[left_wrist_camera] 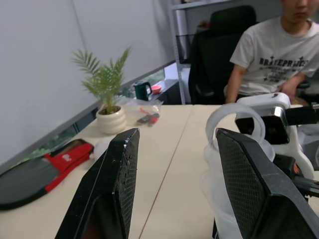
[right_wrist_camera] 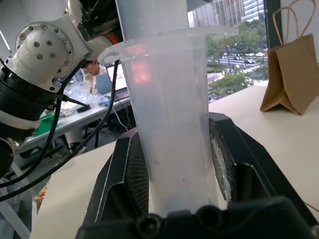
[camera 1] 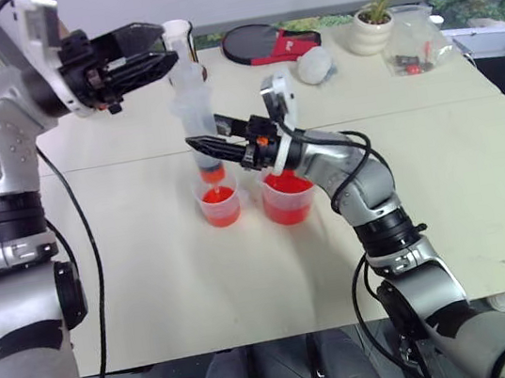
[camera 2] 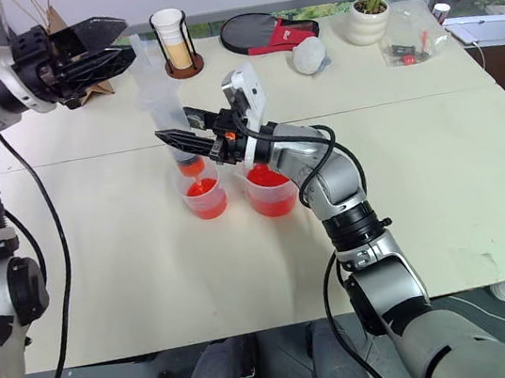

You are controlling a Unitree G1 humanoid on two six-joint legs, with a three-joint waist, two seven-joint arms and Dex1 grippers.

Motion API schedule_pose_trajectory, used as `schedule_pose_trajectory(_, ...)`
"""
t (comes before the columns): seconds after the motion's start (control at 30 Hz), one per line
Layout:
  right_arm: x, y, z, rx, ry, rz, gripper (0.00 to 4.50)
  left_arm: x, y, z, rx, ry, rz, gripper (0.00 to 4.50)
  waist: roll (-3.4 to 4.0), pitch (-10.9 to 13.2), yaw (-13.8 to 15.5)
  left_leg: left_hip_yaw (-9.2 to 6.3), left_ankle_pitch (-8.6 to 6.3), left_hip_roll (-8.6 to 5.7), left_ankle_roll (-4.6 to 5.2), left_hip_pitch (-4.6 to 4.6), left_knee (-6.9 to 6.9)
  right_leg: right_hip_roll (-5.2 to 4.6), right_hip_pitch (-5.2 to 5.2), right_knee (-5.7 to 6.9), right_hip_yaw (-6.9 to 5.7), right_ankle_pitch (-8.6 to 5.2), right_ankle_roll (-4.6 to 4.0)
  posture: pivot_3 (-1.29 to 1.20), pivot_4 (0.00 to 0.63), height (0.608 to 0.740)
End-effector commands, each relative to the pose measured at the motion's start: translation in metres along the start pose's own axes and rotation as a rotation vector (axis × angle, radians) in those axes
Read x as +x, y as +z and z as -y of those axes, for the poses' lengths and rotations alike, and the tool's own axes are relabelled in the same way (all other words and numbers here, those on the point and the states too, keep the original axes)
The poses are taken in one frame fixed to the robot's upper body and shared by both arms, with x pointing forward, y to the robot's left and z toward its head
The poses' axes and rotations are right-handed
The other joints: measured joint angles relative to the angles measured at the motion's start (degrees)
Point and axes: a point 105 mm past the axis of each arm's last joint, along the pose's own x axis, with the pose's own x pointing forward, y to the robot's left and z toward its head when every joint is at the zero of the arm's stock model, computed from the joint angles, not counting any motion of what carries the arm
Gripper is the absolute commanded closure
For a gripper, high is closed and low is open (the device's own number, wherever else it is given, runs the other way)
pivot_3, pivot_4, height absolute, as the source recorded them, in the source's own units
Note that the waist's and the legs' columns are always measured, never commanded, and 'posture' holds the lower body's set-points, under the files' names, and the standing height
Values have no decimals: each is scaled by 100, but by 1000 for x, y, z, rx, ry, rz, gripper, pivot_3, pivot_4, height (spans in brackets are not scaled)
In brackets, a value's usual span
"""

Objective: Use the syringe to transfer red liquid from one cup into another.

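My right gripper (camera 1: 195,144) is shut on the lower barrel of the clear syringe (camera 1: 195,112) and holds it upright. In the right wrist view the barrel (right_wrist_camera: 169,144) sits between both pads. The syringe's orange-red tip (camera 1: 212,171) hangs just above the smaller cup (camera 1: 220,205), which holds red liquid (camera 1: 222,214). Next to it on the right stands the larger beaker (camera 1: 287,199), also with red liquid. My left gripper (camera 1: 169,62) is at the plunger's top, open. The plunger's ring (left_wrist_camera: 233,122) lies against one finger (left_wrist_camera: 249,184).
At the table's far side are a paper cup on a coaster (camera 2: 171,35), a black and red paddle case (camera 2: 262,31), a potted plant (camera 2: 369,15) and a clear bag of small items (camera 2: 411,42). A person (left_wrist_camera: 274,55) sits beyond the table.
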Motion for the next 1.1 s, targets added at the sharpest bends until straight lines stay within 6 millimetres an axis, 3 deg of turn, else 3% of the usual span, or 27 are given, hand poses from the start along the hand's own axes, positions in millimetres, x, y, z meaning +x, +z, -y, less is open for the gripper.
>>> schedule_pose_trajectory(0.03,6,14,-10,-41,32,54,3089,9,9,3,57,-52,9,2253,0,0,0,0,0,0,0,0,0,0,0,0,0,0,0,0,150,740)
schedule_pose_trajectory(0.1,6,13,-11,-40,30,52,3089,11,8,3,55,-63,12,2839,0,0,1,0,0,-1,0,0,0,-1,0,1,0,0,0,0,150,740)
schedule_pose_trajectory(0.2,6,11,-11,-36,26,50,3089,11,10,4,49,-80,22,4397,0,0,-1,-1,0,0,0,-1,0,0,0,1,0,0,0,0,150,740)
schedule_pose_trajectory(0.43,8,8,-12,-40,27,49,3089,11,7,16,30,-141,-13,4458,0,0,-9,-1,0,1,1,-1,-2,0,-1,1,0,0,0,0,150,740)
schedule_pose_trajectory(1.1,7,45,3,-158,-11,110,3089,9,-53,35,-78,-111,-96,4458,0,0,8,-4,0,1,0,-1,-6,0,-2,0,0,0,0,0,150,740)
